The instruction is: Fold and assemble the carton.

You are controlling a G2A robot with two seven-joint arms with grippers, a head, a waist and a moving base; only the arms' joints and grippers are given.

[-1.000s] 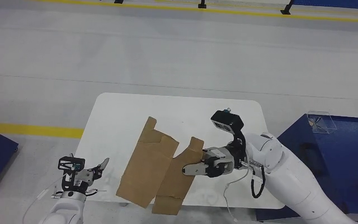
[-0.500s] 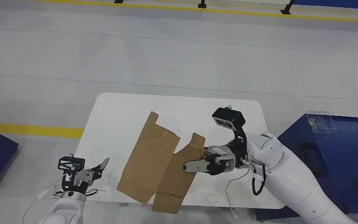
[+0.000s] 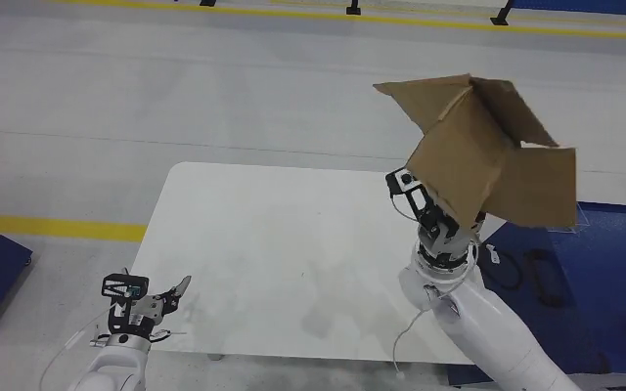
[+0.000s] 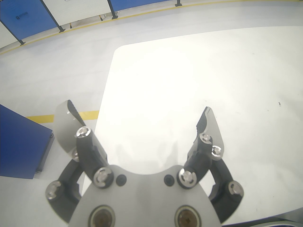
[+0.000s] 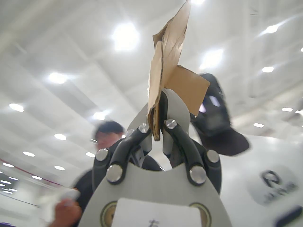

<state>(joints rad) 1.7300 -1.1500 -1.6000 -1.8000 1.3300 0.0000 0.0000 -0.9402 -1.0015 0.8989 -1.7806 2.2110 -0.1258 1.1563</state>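
The right claw [image 5: 157,102] is clenched on the bottom edge of the carton [image 3: 479,156] and holds it high in the air over the counter's [image 3: 274,244] far right corner, flaps splayed out. The left claw [image 4: 138,106] hangs released by the near left edge.

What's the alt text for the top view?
The right gripper holds a half-opened brown carton, flaps splayed, up in the air at the right side of the white table. The left gripper hangs open by the table's near left corner.
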